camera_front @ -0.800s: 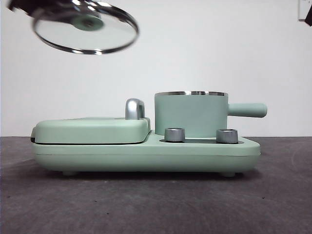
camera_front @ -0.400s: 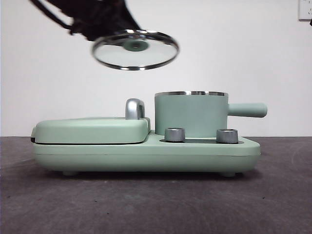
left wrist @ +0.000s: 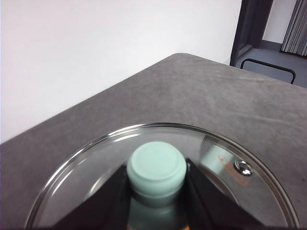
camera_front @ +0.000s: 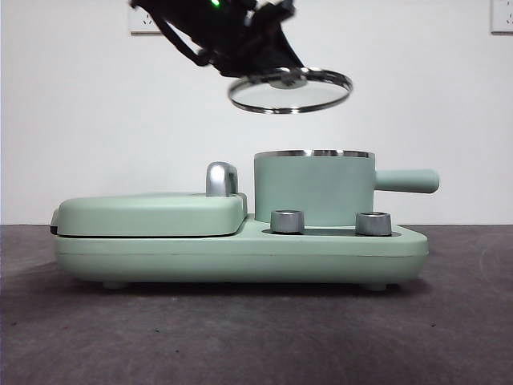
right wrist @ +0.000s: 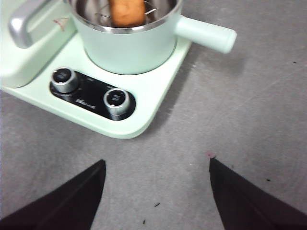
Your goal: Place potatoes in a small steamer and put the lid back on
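The mint-green steamer pot with its steel rim and side handle stands on the green appliance base. My left gripper is shut on the green knob of the glass lid and holds it in the air above the pot, a little to its left. In the right wrist view the brown potato lies inside the pot on a wire rack. My right gripper is open and empty above the table in front of the appliance.
A flat green grill cover with a steel handle lies left of the pot. Two steel dials sit on the base front. The table is dark grey; a white wall stands behind.
My left gripper has carried the lid from the top left rightward and slightly down, to a spot above the pot. The pot and appliance have not moved.
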Controlling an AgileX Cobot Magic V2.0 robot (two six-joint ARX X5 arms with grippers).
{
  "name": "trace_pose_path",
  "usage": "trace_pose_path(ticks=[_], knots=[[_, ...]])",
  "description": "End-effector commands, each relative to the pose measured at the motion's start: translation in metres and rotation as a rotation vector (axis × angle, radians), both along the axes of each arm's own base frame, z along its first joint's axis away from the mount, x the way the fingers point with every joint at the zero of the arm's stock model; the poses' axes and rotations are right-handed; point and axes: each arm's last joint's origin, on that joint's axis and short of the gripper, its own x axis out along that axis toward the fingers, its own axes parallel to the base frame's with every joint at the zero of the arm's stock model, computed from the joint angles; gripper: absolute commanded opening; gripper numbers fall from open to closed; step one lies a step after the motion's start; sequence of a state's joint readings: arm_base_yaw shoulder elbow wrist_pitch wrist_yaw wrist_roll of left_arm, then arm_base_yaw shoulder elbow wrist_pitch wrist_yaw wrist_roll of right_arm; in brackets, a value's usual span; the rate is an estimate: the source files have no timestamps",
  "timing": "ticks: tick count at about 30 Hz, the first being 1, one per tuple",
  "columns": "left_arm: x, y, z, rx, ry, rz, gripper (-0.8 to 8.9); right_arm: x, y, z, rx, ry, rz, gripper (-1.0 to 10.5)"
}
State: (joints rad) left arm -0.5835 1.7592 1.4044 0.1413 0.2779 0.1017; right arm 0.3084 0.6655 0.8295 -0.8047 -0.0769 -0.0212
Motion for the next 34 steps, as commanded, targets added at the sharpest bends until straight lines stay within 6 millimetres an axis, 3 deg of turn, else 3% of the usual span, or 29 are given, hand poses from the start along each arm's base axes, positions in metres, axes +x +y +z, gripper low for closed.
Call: trace_pose_path(ticks=[1,8,18,34], knots=[[0.009,-0.013,0.006,-0.019,-0.066,-0.016,0.1,0.001,0.001,0.002,0.004,-0.001,-0.008,3.4],[0.025,-0.024,-0.016,-0.015,-0.099,-0.021,0.1,0.001,0.001,0.002,0.004,-0.002,-0.01,3.4],[0.03,-0.035,-0.042,0.02,-0.05,-0.037,0.1,0.002,0.0,0.002,-0.009,-0.011,-0.029,3.4],[0.029,-0.037,-0.053,0.079,-0.001,-0.049,0.1,0.002,0.0,0.002,-0.01,-0.011,-0.029,3.4]])
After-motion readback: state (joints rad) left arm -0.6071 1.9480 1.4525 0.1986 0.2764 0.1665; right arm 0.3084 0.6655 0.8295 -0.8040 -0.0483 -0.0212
